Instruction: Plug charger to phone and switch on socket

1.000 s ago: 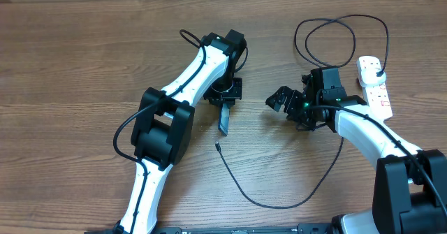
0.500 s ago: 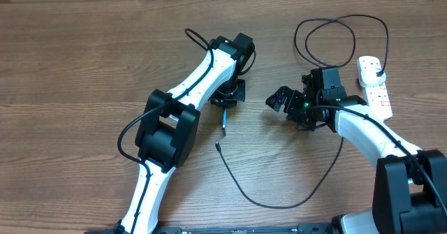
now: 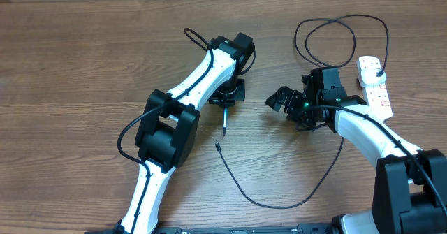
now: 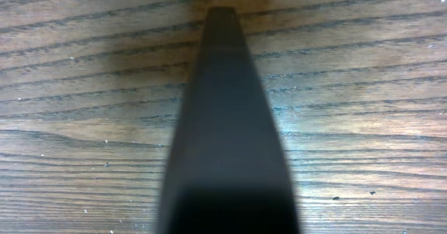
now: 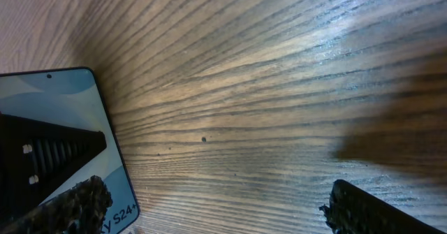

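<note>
The left gripper (image 3: pixel 228 94) has its jaws pinching the phone (image 3: pixel 225 119), which stands on edge mid-worktop (image 3: pixel 84 66) — the right wrist view shows its pale blue screen, reading "S24+". The right gripper (image 3: pixel 281 100), at the phone's 3 o'clock, has its jaws spread and empty. The charger (image 3: pixel 265 200) tip lies at the phone's 6 o'clock — its plug sits on the socket (image 3: pixel 375 87), far out at 3 o'clock.
</note>
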Controlling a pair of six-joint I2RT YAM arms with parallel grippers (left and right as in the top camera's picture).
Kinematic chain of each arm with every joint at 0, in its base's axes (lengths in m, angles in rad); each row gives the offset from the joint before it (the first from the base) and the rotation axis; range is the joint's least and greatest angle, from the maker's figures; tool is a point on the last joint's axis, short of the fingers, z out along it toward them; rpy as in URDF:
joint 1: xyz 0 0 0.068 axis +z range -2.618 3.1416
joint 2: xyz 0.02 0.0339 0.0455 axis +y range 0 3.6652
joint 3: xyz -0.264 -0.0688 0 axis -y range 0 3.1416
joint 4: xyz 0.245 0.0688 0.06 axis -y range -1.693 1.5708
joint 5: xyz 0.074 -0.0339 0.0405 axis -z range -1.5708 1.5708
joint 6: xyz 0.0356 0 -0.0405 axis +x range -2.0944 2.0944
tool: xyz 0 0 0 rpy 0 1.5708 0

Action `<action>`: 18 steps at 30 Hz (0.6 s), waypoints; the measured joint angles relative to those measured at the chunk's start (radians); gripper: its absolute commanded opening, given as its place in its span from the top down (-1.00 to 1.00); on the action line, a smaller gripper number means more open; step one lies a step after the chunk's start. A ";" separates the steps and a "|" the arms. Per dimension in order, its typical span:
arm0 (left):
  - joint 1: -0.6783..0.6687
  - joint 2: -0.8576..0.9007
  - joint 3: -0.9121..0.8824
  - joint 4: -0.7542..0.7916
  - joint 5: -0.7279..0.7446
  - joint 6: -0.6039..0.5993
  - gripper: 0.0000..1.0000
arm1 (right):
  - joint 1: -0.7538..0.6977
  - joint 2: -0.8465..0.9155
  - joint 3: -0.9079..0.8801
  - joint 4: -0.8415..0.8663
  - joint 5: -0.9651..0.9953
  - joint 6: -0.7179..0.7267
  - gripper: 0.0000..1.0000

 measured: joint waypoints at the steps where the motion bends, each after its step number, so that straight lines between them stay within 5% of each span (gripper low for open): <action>1: 0.000 0.000 0.000 -0.001 0.002 0.000 0.92 | 0.000 0.000 0.000 -0.007 0.000 0.000 -0.95; 7: 0.019 0.000 0.000 0.005 0.109 0.069 0.92 | 0.000 0.000 0.000 -0.020 -0.014 -0.026 -0.58; 18: 0.134 -0.119 -0.018 0.068 0.399 0.244 0.92 | 0.037 -0.060 0.066 -0.275 -0.083 -0.203 -0.39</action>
